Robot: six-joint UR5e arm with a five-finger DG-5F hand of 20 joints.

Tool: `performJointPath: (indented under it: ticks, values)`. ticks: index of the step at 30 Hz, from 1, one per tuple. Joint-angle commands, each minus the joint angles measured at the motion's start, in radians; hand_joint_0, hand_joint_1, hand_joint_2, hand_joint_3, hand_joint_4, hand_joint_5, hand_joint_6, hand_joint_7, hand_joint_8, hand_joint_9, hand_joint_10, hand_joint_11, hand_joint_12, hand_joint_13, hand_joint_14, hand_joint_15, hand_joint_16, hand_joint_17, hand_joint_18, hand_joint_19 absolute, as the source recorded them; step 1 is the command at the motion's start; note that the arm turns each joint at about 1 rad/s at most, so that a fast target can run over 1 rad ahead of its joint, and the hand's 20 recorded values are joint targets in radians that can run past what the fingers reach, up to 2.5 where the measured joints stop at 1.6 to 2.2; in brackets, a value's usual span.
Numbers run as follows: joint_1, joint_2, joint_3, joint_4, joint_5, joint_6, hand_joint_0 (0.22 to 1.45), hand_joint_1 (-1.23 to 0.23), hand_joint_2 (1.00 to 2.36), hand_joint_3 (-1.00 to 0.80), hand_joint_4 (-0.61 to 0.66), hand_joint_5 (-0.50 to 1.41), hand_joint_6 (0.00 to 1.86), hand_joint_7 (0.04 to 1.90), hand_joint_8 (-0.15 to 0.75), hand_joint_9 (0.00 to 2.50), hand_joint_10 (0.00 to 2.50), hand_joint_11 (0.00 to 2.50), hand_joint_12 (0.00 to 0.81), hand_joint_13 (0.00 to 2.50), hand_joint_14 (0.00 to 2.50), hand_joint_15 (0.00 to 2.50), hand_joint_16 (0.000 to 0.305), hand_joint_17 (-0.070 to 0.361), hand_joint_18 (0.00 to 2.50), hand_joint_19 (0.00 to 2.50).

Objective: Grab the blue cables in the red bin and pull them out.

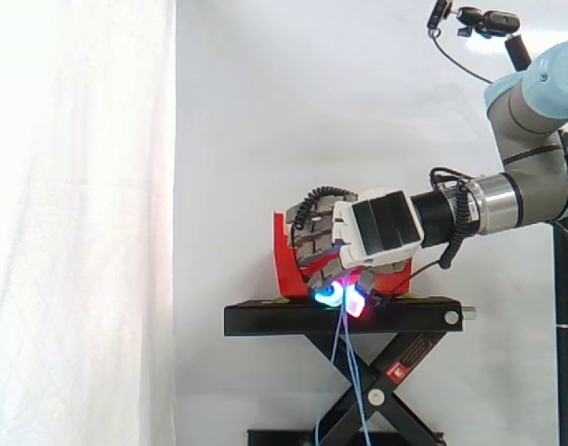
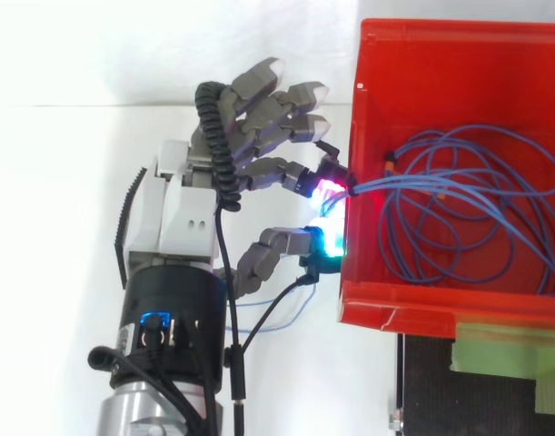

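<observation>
- Against the outer wall of the red bin [image 2: 422, 309], the robot's hand [image 2: 182, 204] pinches a few strands of the blue cables [image 2: 459, 209] between its thumb and one finger. The glowing fingertips [image 2: 330, 193] meet right at the rim, and the other fingers are spread loosely above.
- Most of the cables lie inside the bin as a loose coil of overlapping loops on its floor. A few strands run up over the rim to the pinch.
- Seen from the side, thin blue strands hang down from the hand past the front of the black stand [image 1: 293, 318] (so part of the bundle is already outside the bin).
- Handling, as a judgement: the cables look thin, light and limp, and smooth enough to slip through a weak pinch. Loops may snag one another or drag on the rim. Taking hold where several strands bunch together, as at the rim, seems soundest.
- Surface and room: the bin sits on the black scissor stand before a plain white curtain [image 1: 79, 186]. A strip of green tape [image 2: 504, 350] lies at the bin's base.
</observation>
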Motion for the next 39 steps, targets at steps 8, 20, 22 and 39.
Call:
performJointPath:
  ticks: [8,20,22,39]
  values:
    - [0.001,0.0,0.001,-0.008,0.0,-0.002,0.88,-0.96,1.0,-1.0,0.12,0.96,0.55,0.78,0.269,0.84,0.02,0.62,0.374,0.71,0.02,0.34,0.05,0.113,0.53,0.4]
    - [0.006,0.0,-0.021,-0.057,0.0,0.054,0.89,-0.95,1.0,-1.0,0.12,0.95,0.58,0.78,0.273,0.85,0.02,0.61,0.373,0.71,0.02,0.34,0.05,0.113,0.53,0.39]
    - [0.006,-0.001,-0.026,-0.057,0.0,0.066,0.89,-0.95,1.0,-1.0,0.12,0.95,0.59,0.77,0.27,0.85,0.02,0.61,0.375,0.71,0.01,0.34,0.05,0.113,0.53,0.4]
    - [0.012,0.0,-0.029,-0.092,0.0,0.247,0.89,-0.94,1.0,-1.0,0.11,0.94,0.62,0.75,0.275,0.85,0.02,0.6,0.373,0.71,0.01,0.34,0.05,0.112,0.53,0.4]
